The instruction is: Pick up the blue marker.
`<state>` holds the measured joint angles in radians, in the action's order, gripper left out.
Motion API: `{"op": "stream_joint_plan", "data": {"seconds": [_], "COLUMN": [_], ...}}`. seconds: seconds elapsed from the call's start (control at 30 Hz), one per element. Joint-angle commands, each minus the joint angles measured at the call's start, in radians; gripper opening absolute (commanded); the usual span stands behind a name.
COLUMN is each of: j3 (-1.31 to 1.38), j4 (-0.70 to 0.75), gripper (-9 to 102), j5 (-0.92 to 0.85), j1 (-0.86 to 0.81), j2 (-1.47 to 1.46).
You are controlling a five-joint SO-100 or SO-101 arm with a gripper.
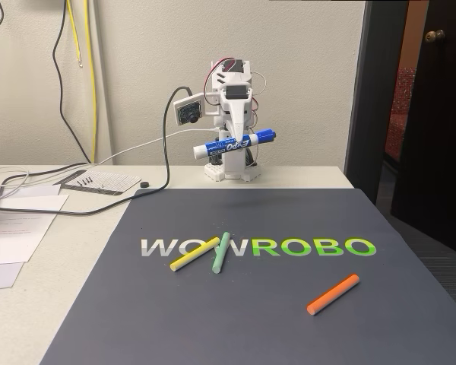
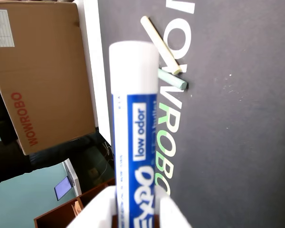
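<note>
Fixed view, facing a small white robot arm at the far edge of a table: its gripper (image 1: 234, 142) is clamped across a blue Expo marker (image 1: 235, 144) and holds it up in the air, well above a dark mat (image 1: 235, 304). The marker lies almost level, its blue cap tilted slightly up toward 3 o'clock and its white end toward 9 o'clock. The fingers close near the middle of the barrel, on the label.

On the mat, printed with "WOWROBO", three thin sticks rest untouched: a yellow stick (image 1: 194, 254) and a green stick (image 1: 222, 252) meeting at the centre, and an orange stick (image 1: 333, 294) toward 4 o'clock, well apart from them.

Wrist view, looking along the marker: the barrel (image 2: 134, 128) runs from the white gripper (image 2: 135, 209) at 6 o'clock up to its white end at 12 o'clock, with the mat and the yellow and green sticks behind it and a cardboard box (image 2: 42, 76) at 9 o'clock.

Risks, as a judgement: the barrel is smooth and round, so it could twist or slip between the fingers if the arm swings or jolts. If the grip loosens, the marker would drop to the mat, roll, and might scatter the sticks or leave the table.
</note>
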<state>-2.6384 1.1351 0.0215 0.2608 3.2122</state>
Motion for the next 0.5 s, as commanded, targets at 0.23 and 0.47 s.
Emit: {"op": "stream_joint_plan", "data": {"seconds": [0.23,0.47], "j3": [0.005,0.005], "j4": [-0.021,-0.018], "gripper": [0,0], "j5": [0.003,0.005], "j1": [-0.002,-0.002], "j2": [-0.009,-0.006]}}
